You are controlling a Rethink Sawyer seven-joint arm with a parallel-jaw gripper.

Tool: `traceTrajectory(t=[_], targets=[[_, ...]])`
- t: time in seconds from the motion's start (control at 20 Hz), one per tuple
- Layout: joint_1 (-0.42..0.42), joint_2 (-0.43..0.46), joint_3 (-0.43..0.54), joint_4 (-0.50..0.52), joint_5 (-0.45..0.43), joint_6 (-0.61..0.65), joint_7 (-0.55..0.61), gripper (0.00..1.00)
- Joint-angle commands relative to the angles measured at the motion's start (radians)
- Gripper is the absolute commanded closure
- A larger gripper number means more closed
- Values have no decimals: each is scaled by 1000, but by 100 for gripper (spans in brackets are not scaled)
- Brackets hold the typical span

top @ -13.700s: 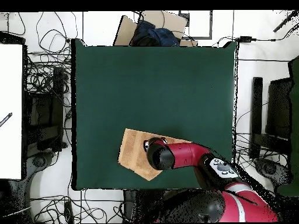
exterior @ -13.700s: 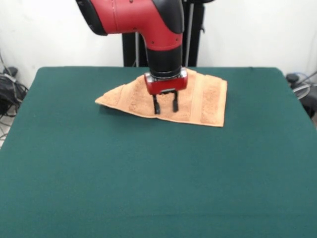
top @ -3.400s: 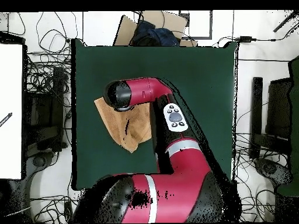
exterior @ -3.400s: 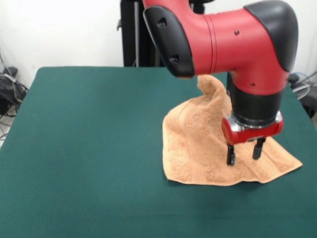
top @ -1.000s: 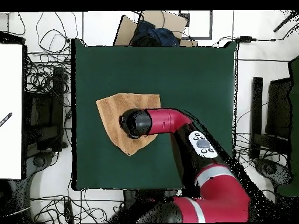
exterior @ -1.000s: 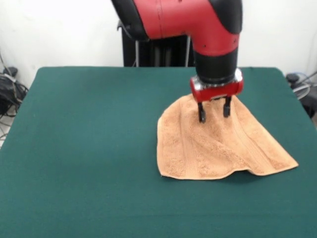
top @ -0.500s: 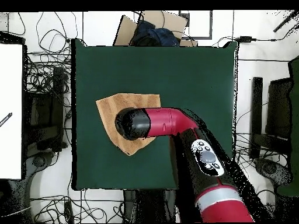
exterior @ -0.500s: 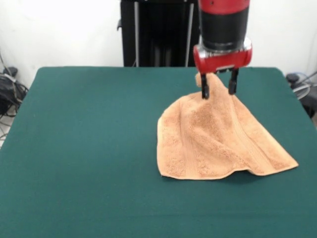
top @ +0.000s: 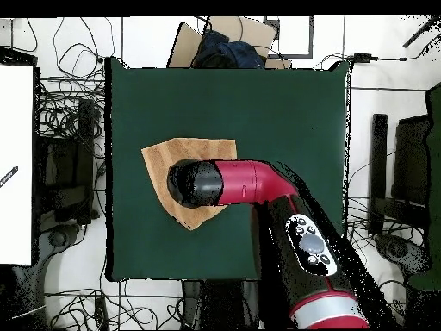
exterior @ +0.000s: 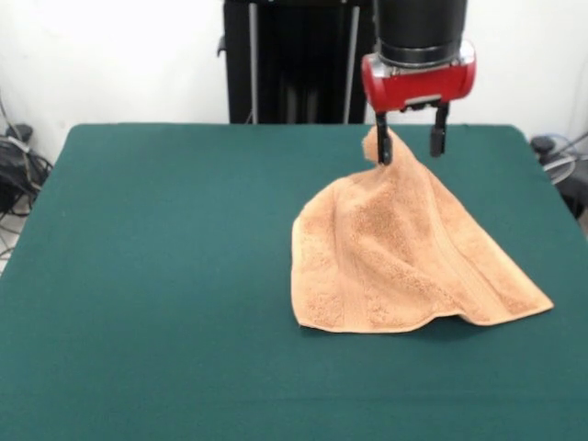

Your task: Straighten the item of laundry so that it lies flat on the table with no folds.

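The peach-tan towel (exterior: 395, 253) lies on the right part of the dark green table (exterior: 165, 230). It is wrinkled, its front edge is wavy, and its far corner stands up in a small peak. My gripper (exterior: 411, 144) hangs open high above the towel's middle. One finger (exterior: 384, 147) only lines up with the peak in the front view, and nothing sits between the fingers. In the overhead view the towel (top: 162, 162) lies near the left edge of the table (top: 276, 112). The arm's end (top: 194, 183) covers the towel's middle and hides the gripper.
The black pedestal (exterior: 285, 60) stands behind the table's far edge. Cables (exterior: 14, 165) lie off the left side. In the overhead view a white board (top: 17, 164) is at the left and a box with dark cloth (top: 226, 43) sits beyond the top edge.
The gripper has risen and drawn back from over the towel's front part to above its middle. The towel has kept its shape over the last second.
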Motion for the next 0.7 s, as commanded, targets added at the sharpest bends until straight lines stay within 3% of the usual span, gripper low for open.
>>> traceTrajectory(t=[0.05,0.7], targets=[[-44,-24,57,123,32,68,25,0],[-101,-17,69,164,6,21,12,0]])
